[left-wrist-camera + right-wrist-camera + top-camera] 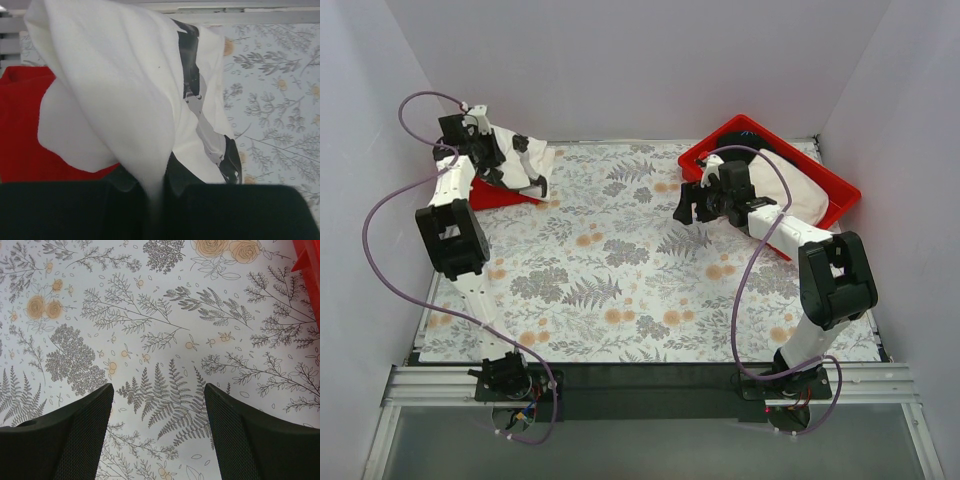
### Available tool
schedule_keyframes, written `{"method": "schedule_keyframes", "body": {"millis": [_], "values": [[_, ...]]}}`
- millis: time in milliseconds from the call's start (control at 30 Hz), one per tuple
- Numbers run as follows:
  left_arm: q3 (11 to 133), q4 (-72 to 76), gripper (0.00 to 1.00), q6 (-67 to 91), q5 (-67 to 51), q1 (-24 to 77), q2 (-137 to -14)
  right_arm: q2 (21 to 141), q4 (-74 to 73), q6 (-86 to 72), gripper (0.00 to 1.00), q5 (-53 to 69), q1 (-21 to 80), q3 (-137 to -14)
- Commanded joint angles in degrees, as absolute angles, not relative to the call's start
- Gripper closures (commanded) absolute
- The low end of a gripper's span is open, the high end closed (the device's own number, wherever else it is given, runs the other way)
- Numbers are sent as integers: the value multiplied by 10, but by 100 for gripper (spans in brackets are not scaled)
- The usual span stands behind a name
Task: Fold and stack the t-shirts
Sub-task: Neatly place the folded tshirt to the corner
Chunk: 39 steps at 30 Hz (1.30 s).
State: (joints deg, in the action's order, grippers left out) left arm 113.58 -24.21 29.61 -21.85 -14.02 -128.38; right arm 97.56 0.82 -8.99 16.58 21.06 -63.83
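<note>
Across the floral table (620, 300) from the red tray (710, 138), well off to its left, the left gripper (156, 200) is pinched together on a fold of the white t-shirt (525, 160). The cloth is squeezed between the two black fingers (55, 212) and bunches out ahead of them, a black print running down one side. Under that shirt, on the side away from the tray, lies the red t-shirt (495, 195) – flat on the table, partly covered by the white one.

The right gripper (157, 387) hangs just beside the tray's left side, over bare floral cloth. Its jaws stand wide apart with nothing between them; only fern and flower pattern shows in the gap, and a corner of the tray pokes in at the edge of the wrist view.

Inside the tray itself rests an off-white garment (790, 190), loosely heaped – the right arm's forearm crosses in front of its near side.
</note>
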Motion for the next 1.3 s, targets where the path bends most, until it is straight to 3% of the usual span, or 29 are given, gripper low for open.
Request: {"method": "schedule_keyframes", "body": {"millis": [0, 433, 767, 1167, 1267], "values": [[1160, -227, 100, 284, -220, -167, -1283, 969, 39, -83, 33, 178, 209, -636], [1118, -136, 100, 290, -188, -208, -1277, 976, 43, -84, 33, 191, 210, -632], [1067, -73, 100, 348, -257, -249, -1239, 990, 43, -83, 33, 197, 210, -634], [1088, -66, 100, 381, -220, -280, -1296, 994, 43, -82, 33, 204, 209, -635], [1094, -75, 73, 393, -188, -280, -1304, 990, 43, -82, 33, 203, 209, -633]]}}
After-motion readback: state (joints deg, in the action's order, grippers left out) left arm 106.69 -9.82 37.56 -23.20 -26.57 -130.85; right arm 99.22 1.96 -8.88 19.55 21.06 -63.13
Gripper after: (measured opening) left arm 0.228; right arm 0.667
